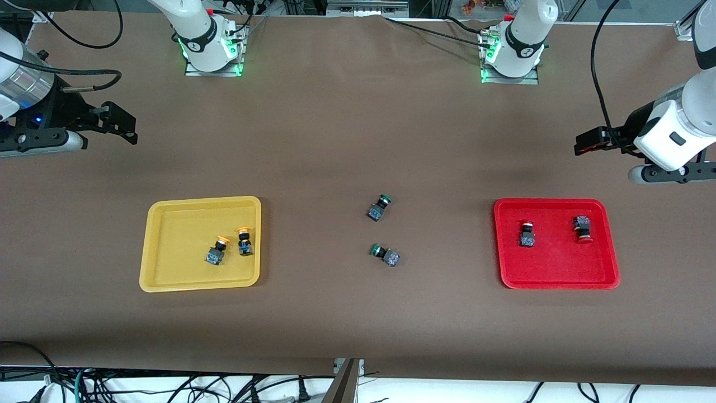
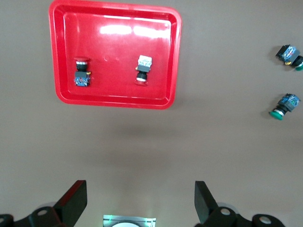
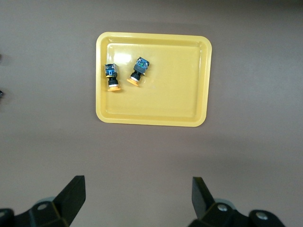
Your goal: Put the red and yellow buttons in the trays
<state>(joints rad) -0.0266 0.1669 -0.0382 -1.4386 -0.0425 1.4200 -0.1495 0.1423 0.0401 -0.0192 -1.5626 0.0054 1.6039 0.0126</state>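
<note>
Two yellow-capped buttons (image 1: 217, 250) (image 1: 244, 242) lie side by side in the yellow tray (image 1: 168, 282) toward the right arm's end of the table. Two red-capped buttons (image 1: 526, 234) (image 1: 583, 228) lie apart in the red tray (image 1: 559, 282) toward the left arm's end. My left gripper (image 1: 587, 143) is open and empty, high over bare table beside the red tray (image 2: 113, 101). My right gripper (image 1: 120, 124) is open and empty, high over bare table beside the yellow tray (image 3: 151, 120). The wrist views show the red buttons (image 2: 82, 73) (image 2: 143, 70) and the yellow buttons (image 3: 111, 76) (image 3: 138, 71).
Two green-capped buttons (image 1: 379, 207) (image 1: 385, 254) lie on the brown table midway between the trays; they also show in the left wrist view (image 2: 291, 56) (image 2: 284, 106). Cables hang along the table's near edge.
</note>
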